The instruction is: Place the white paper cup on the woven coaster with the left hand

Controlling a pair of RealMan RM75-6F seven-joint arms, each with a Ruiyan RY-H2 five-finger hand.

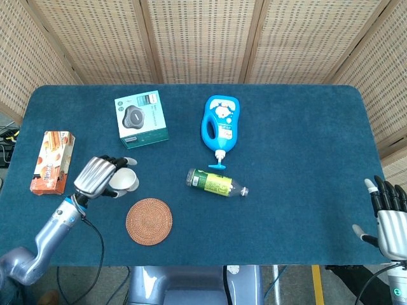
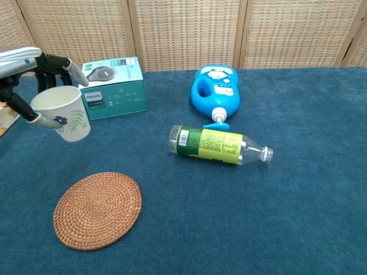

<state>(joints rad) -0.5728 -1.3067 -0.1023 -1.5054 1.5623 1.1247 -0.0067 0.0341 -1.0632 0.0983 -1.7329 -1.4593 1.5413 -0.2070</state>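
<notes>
The white paper cup (image 2: 64,114) with a small leaf print hangs tilted above the blue cloth, gripped by my left hand (image 2: 26,74) around its rim and side. From the head view the cup (image 1: 128,180) sits under my left hand (image 1: 96,176), just up and left of the round woven coaster (image 1: 149,220). The coaster (image 2: 97,209) lies flat and bare near the table's front edge. My right hand (image 1: 389,213) stays at the far right, over the table's edge, fingers apart and holding nothing.
A teal speaker box (image 1: 140,119) lies behind the cup. An orange snack box (image 1: 51,162) sits at the far left. A blue bottle (image 1: 220,124) and a clear plastic bottle with a green label (image 1: 216,182) lie mid-table.
</notes>
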